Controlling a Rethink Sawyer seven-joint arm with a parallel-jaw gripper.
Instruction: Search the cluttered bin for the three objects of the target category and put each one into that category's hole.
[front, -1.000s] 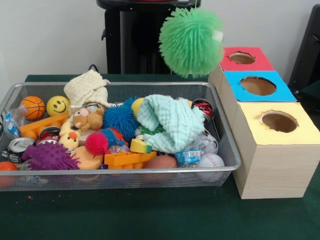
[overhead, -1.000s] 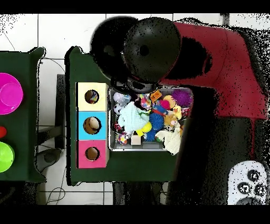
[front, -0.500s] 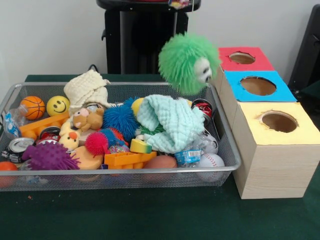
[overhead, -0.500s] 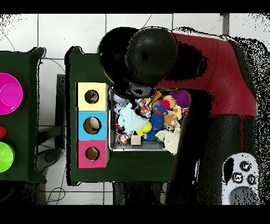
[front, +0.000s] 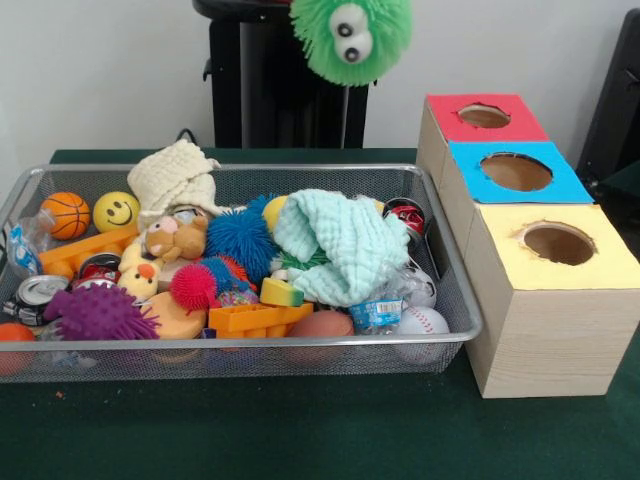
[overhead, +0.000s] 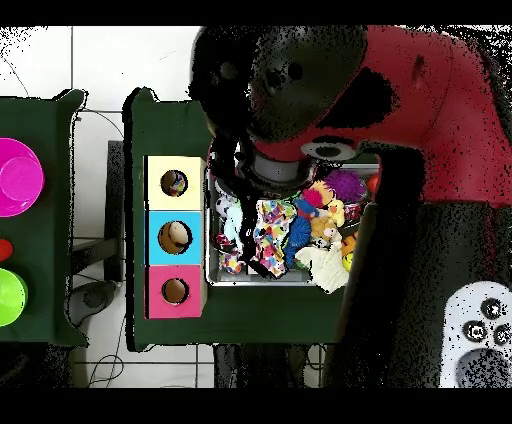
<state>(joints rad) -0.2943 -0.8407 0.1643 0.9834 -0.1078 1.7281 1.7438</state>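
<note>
Aloft, green googly-eyed puffer ball (front: 352, 38)

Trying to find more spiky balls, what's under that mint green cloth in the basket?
A green spiky tuft and a yellow object poke out from the edges of the mint cloth. Whatever lies beneath its middle is covered.

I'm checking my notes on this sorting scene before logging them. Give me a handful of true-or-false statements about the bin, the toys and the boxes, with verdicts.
1. The green fuzzy ball with eyes is up in the air above the wire bin. True.
2. The box nearest the camera in the front view has a red top. False: it is yellow; the red box is farthest.
3. A pale green cloth lies in the bin. True.
4. The baseball sits in the blue box. False: it lies in the bin's near corner.
</note>
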